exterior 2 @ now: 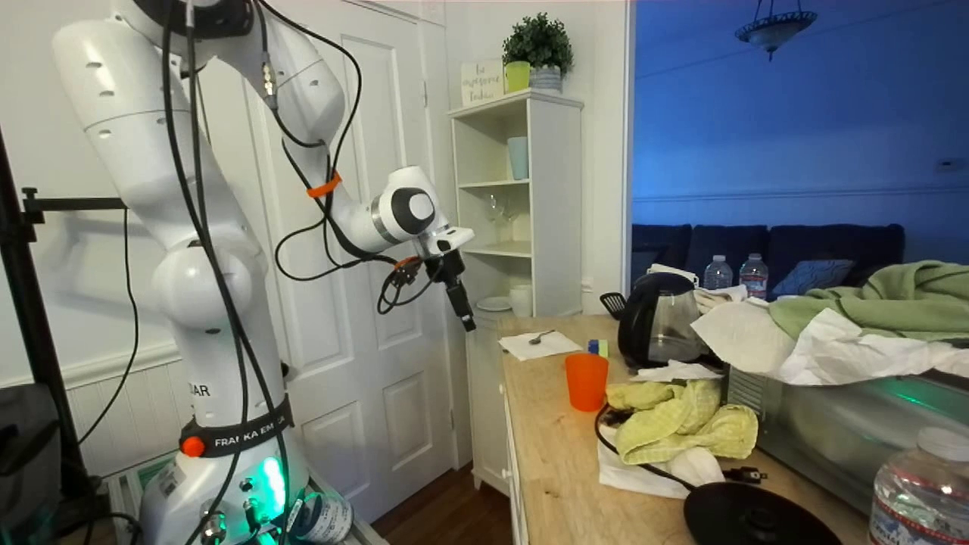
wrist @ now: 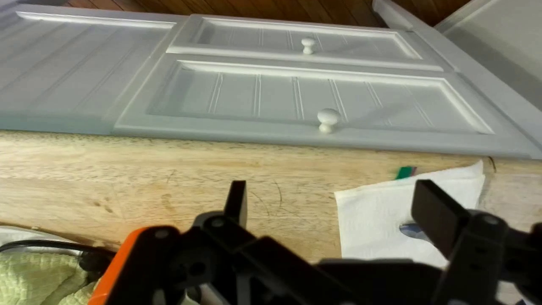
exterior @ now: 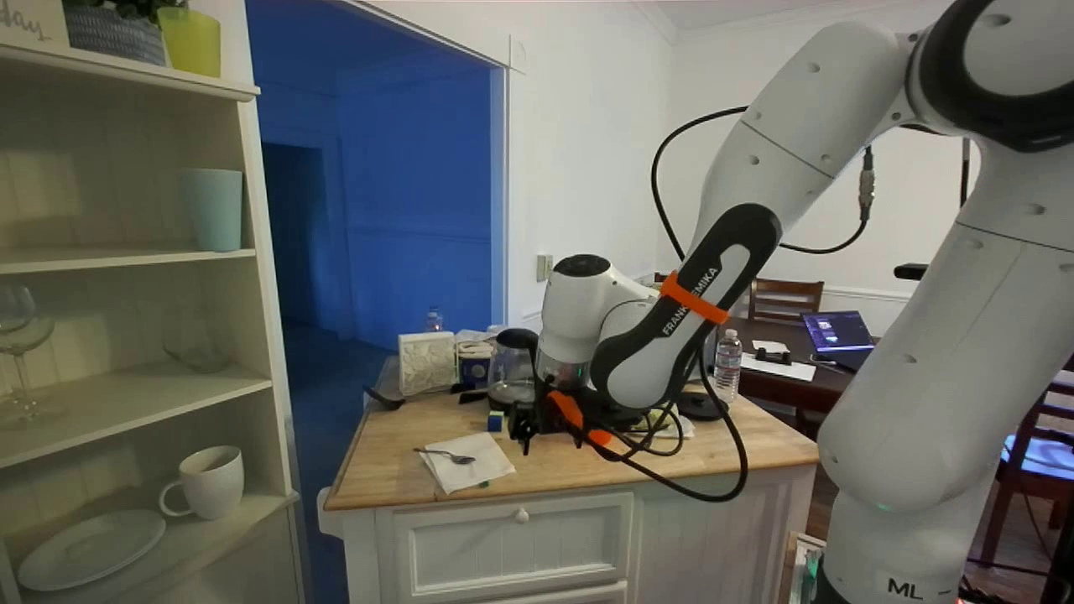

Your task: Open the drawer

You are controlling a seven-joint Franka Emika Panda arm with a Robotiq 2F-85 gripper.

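The black two-fingered gripper (wrist: 330,197) is hanging spread wide near the pale wooden countertop (wrist: 139,182); beneath that, the upper white-painted wooden drawer (exterior: 508,549) is sitting closed; an orange strap (exterior: 694,299) is crossing white lettering "FRANKA EMIKA" (exterior: 676,319) on the white robot arm (exterior: 797,134); a square cream sign (exterior 2: 482,83) is reading "be awesome today".

an orange cup (exterior 2: 586,384) stands between a white napkin (exterior 2: 541,350) and a yellow-green cloth (exterior 2: 674,431).

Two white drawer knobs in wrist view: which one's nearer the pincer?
The knob on the upper drawer, right below the countertop. The other knob, on the lower drawer, sits farther from the pincer.
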